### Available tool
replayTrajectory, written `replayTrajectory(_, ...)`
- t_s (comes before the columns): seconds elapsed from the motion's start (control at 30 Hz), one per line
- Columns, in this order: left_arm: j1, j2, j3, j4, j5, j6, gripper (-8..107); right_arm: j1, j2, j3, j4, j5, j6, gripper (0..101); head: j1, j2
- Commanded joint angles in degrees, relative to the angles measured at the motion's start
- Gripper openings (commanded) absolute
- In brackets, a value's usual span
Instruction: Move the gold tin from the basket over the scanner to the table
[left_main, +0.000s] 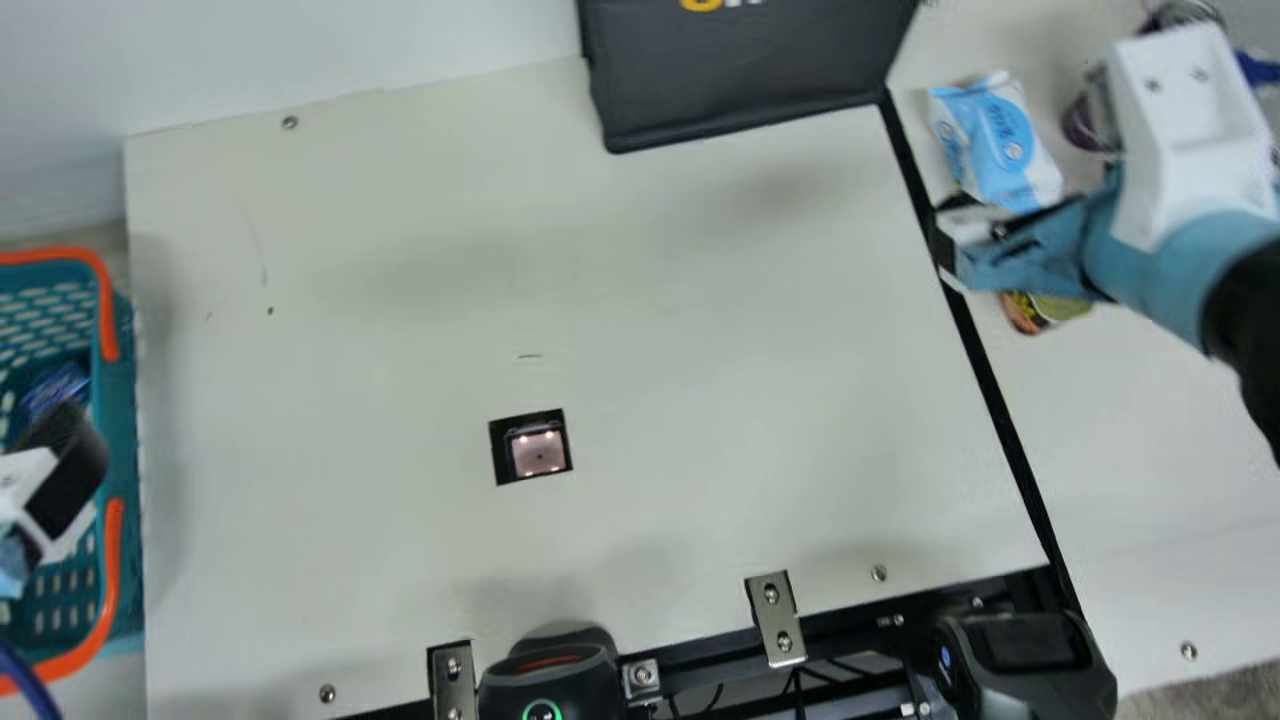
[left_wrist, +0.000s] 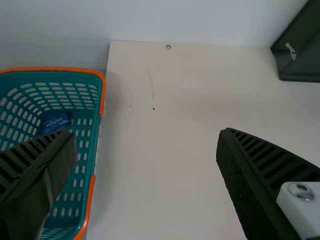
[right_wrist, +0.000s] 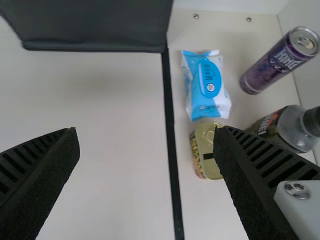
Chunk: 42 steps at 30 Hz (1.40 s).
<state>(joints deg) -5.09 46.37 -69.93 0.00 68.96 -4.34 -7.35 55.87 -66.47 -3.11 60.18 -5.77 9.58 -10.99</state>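
Note:
At the main view's left edge, my left gripper (left_main: 62, 468) hangs over the teal basket (left_main: 122, 420); in the left wrist view the left gripper (left_wrist: 145, 167) is open, with the basket (left_wrist: 102, 92) partly behind one finger. The gold tin (left_main: 1058, 309) lies on the right-hand table section, partly hidden by my right gripper (left_main: 950, 242) above it. In the right wrist view the right gripper (right_wrist: 147, 157) stands open and empty, one finger close to the tin (right_wrist: 207, 150) in that picture. The scanner window (left_main: 538, 452) is set into the table.
A blue item (left_wrist: 56, 122) lies inside the basket. Past the black strip (right_wrist: 170, 145) are a blue-white packet (right_wrist: 206, 85), a purple can (right_wrist: 272, 65) and a dark-capped bottle (right_wrist: 285, 127). A black case (left_main: 740, 75) stands at the table's back. Devices sit along the front edge.

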Motion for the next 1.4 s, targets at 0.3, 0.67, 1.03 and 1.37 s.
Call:
replayTrajectory(0.3,3.5,-3.1,0.9,-1.6,0.1,4.3,90,7.1,-11.7,-2.9,2.0,8.2,5.1,95,-1.7,9.4)
replayTrajectory(0.67,3.5,-3.1,0.9,-1.6,0.7,4.3,90,8.2,-13.7,-3.4,2.5,9.9,5.8,95,-1.7,9.4)
replayTrajectory(1.03,3.5,-3.1,0.9,-1.6,0.7,4.3,90,8.2,-13.7,-3.4,2.5,9.9,5.8,95,-1.7,9.4)
replayTrajectory(1.37,3.5,-3.1,0.9,-1.6,0.7,4.3,90,8.2,-13.7,-3.4,2.5,9.8,5.8,95,-1.7,9.4)
